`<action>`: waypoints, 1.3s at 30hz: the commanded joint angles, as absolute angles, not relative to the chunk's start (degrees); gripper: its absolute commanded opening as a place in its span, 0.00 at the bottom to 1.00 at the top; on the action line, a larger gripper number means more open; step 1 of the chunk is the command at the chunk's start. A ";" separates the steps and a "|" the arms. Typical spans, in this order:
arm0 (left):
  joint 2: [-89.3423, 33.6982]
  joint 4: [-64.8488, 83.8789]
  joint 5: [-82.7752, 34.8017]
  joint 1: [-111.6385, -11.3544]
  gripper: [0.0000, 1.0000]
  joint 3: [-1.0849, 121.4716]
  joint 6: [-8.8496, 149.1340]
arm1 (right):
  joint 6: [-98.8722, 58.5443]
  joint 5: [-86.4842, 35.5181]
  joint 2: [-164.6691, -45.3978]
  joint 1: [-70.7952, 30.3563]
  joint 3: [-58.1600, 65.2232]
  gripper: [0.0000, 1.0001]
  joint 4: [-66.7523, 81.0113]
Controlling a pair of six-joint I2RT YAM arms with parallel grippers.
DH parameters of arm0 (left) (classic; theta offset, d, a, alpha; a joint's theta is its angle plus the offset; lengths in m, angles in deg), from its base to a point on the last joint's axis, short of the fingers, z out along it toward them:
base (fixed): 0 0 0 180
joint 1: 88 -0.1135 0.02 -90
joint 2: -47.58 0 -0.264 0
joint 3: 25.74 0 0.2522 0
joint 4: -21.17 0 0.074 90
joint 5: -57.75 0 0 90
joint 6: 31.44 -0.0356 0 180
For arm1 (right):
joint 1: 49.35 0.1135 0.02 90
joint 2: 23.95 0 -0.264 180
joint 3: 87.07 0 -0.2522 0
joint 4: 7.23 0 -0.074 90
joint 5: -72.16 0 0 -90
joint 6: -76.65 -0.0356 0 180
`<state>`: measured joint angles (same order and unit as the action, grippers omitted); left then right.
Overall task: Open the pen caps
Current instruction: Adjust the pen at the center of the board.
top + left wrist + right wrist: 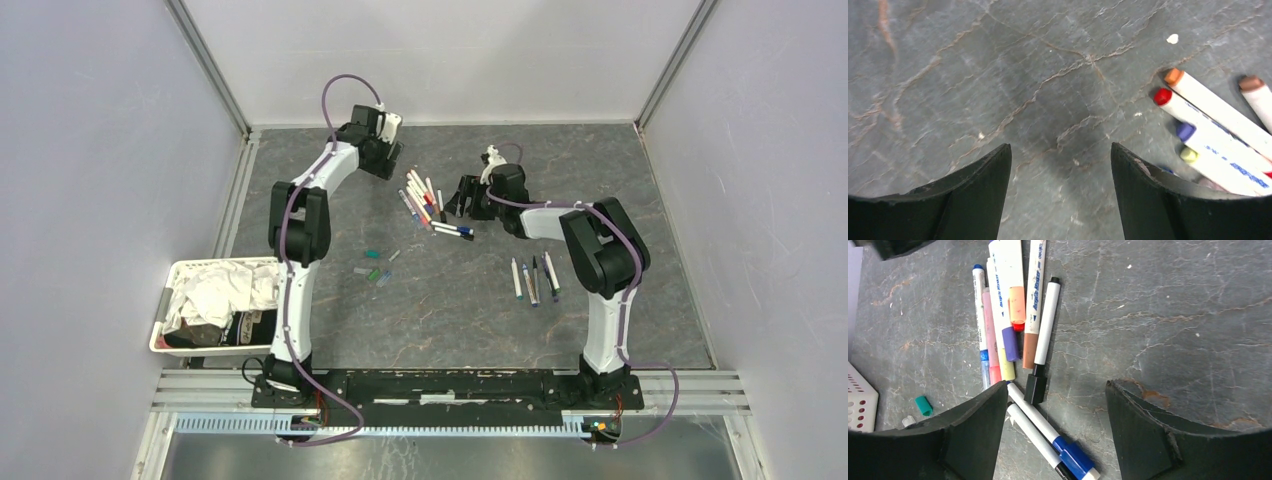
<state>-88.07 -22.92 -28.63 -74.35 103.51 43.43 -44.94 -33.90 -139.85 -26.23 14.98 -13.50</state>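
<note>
Two robot arms close on a heap of pens (425,205) lying toward the back of the grey desk (470,330); the left tool (1060,150) hangs just off the heap's far-left side, jaws apart and holding nothing; the right tool (1056,387) hovers at the heap's right side, jaws also apart and empty, with a black-capped pen (1046,325) showing between them in its wrist view.

The heap holds about nine pens, crossed and touching, most with caps on; a second set of five pens (535,280) lies side by side to the near right of the heap, too small to tell whether they are capped; about five loose caps (375,268) are scattered to the near left of the heap; one white basket (165,310) of cloths stands further left of it.

The pens look light, stiff and smooth, so they will likely roll or slide if nudged; each cap looks like a snug push fit; the sound hold is probably one tool across the white barrel at mid-length and the other across the coloured cap, pulling straight along the pen; a pen at the heap's edge, such as the black-capped one, seems the easiest to reach.
</note>
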 commanded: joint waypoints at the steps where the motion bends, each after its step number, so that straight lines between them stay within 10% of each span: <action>1: -92.70 -24.13 -32.06 -73.16 0.78 109.11 47.85 | -43.40 -34.54 -138.91 -24.78 16.25 0.76 -13.60; 29: -84.62 -24.85 -20.41 -66.33 0.81 103.20 43.68 | -38.66 -30.12 -130.22 -21.91 28.43 0.63 -11.79; 39: -73.78 -26.84 -19.61 -75.07 0.82 94.12 41.98 | -39.38 -23.87 -129.18 -24.67 19.37 0.74 -5.74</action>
<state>-80.29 -26.35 -21.09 -72.03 99.55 44.80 -40.07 -29.07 -130.01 -23.81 25.61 -10.35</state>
